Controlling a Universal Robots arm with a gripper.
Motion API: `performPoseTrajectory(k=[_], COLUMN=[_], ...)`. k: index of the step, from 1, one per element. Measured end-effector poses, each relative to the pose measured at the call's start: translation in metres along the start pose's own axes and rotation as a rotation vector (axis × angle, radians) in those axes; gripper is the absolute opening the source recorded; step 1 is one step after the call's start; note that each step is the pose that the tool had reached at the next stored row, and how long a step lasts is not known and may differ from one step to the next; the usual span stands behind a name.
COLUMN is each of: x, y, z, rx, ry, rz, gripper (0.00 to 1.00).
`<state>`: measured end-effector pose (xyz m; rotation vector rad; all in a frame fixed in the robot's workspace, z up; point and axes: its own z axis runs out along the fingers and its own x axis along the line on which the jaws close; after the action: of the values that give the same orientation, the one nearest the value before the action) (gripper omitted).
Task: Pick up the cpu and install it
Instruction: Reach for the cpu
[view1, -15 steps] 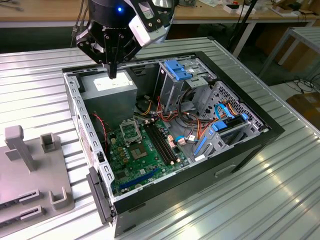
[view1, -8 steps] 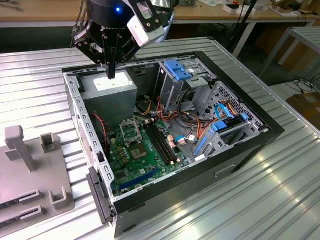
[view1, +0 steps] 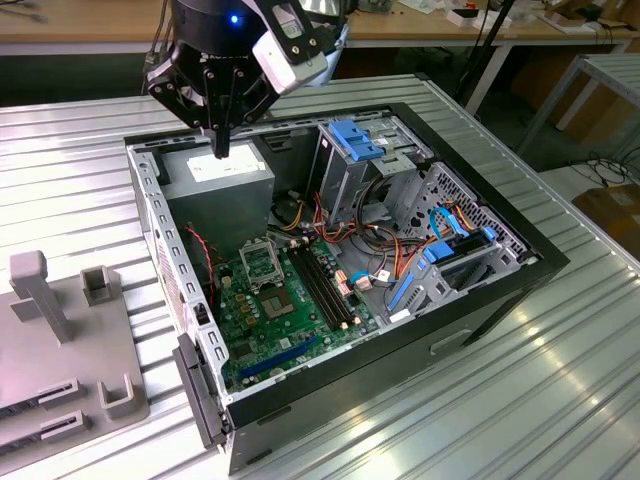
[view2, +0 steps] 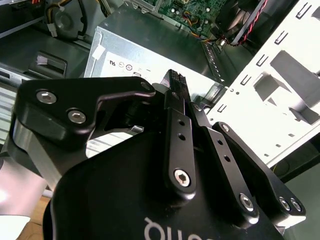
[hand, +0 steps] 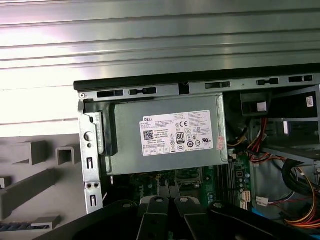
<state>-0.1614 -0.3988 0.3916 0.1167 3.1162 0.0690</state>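
My gripper (view1: 221, 150) hangs over the open computer case (view1: 540, 262), just above the grey power supply (view1: 225, 180) at the case's back on the exterior view's left. Its black fingers meet at the tip, shut, and nothing shows between them; in the second wrist view the gripper (view2: 175, 80) is seen from behind. The cpu is out of view. The square metal socket frame (view1: 262, 265) sits on the green motherboard (view1: 290, 315), below and in front of the gripper. In the first wrist view the socket frame (hand: 187, 177) lies just past the power supply (hand: 167, 135).
Black memory slots (view1: 325, 285) run beside the socket. A drive cage with blue clips (view1: 355, 140) and bundles of coloured cables (view1: 400, 250) fill the case on the exterior view's right. A grey fixture with upright posts (view1: 60, 340) stands on the ribbed metal table (view1: 520, 400).
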Motion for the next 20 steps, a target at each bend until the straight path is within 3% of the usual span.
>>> performPoseTrajectory(k=[20], x=[0.0098], y=[-0.0008], z=[0.0000], rx=[0.0001], ry=[0.0001], rz=[0.000], gripper=[0.11])
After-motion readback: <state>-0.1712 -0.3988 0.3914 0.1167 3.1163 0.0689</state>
